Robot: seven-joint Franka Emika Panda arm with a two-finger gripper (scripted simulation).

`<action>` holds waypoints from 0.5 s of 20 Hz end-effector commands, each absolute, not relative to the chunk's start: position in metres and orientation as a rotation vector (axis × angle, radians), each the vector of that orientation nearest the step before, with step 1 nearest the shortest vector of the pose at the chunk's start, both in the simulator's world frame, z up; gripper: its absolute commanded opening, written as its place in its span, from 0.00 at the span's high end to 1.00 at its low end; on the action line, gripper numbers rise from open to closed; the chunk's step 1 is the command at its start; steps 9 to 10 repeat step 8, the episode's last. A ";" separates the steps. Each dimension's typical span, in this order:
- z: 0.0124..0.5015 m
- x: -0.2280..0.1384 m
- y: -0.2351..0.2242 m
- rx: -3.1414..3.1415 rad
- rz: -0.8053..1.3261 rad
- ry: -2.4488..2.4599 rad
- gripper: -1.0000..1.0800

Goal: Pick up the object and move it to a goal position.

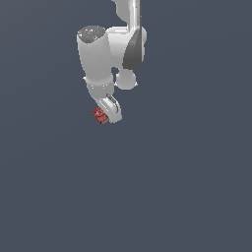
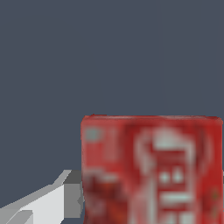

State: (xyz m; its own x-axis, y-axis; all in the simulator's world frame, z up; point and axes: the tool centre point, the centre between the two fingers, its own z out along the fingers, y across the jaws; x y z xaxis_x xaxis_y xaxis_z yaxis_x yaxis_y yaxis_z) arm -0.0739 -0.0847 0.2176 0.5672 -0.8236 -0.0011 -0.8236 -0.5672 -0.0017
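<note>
My gripper points down from the white arm, with the red box at its tip, on the exterior view's left side of the fingers. In the wrist view the box fills the lower right of the frame close up, white and dark print blurred, one finger touching its edge. Looks clamped on the box. Plain grey floor all around.

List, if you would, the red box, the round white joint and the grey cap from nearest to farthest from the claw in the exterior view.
1. Red box: right at the claw, on its exterior-view left side.
2. Round white joint: above the claw, slightly to the right.
3. Grey cap: highest up, toward the left.
</note>
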 end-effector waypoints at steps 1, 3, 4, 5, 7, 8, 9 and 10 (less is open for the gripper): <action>0.229 -0.078 -0.094 -2.781 0.001 1.459 1.00; 0.236 -0.079 -0.099 -2.781 0.001 1.459 1.00; 0.239 -0.080 -0.101 -2.781 0.001 1.459 1.00; 0.240 -0.080 -0.103 -2.781 0.001 1.459 1.00; 0.243 -0.080 -0.104 -2.782 0.000 1.459 1.00; 0.243 -0.081 -0.104 -2.782 0.000 1.459 1.00; 0.243 -0.081 -0.104 -2.782 0.000 1.459 1.00; 0.243 -0.081 -0.104 -2.782 0.000 1.459 1.00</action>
